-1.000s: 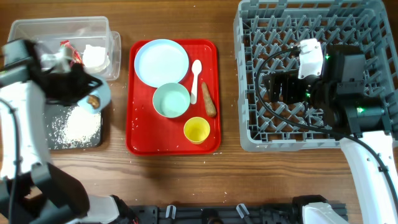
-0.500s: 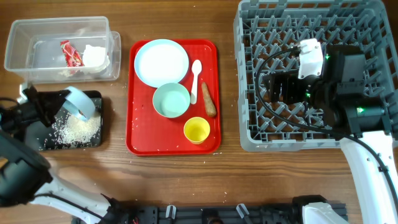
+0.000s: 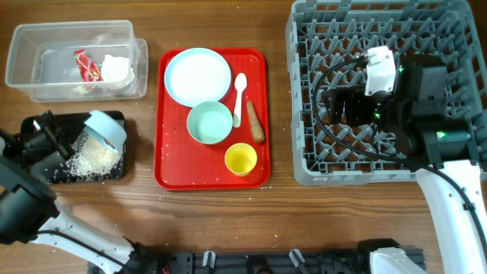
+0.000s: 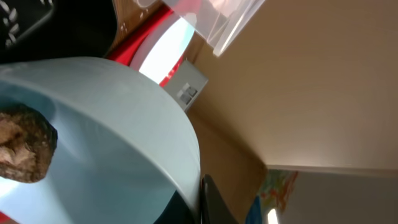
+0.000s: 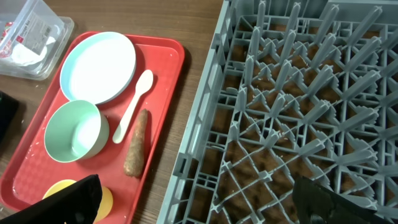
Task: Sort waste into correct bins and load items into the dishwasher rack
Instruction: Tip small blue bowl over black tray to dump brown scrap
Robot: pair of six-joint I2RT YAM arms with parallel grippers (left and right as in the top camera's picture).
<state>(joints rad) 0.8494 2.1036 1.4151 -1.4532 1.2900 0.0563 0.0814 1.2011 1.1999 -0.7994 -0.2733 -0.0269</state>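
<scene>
**Overhead view.** The left gripper (image 3: 76, 135) is clamped on the rim of the pale blue bowl (image 3: 105, 128). It holds the bowl tilted over the black tray (image 3: 116, 173), which carries the rice grains (image 3: 95, 156). The clear tub (image 3: 30, 42) contains the red wrapper (image 3: 86, 65) and the white tissue (image 3: 116, 68). The red serving tray (image 3: 171, 179) carries the pale blue plate (image 3: 198, 76), mint green bowl (image 3: 209, 122), yellow cup (image 3: 240, 159), white spoon (image 3: 240, 91) and brown stick (image 3: 255, 122). The right gripper (image 3: 331, 106) hangs above the dishwasher rack (image 3: 342, 171).

**Left wrist view.** The bowl fills most of the frame. The brown lump (image 4: 25, 152) rests against its inner wall.

**Right wrist view.** The right gripper's fingers (image 5: 68, 202) stand wide apart with nothing between them. The rack lies below and the serving tray is beside it.
</scene>
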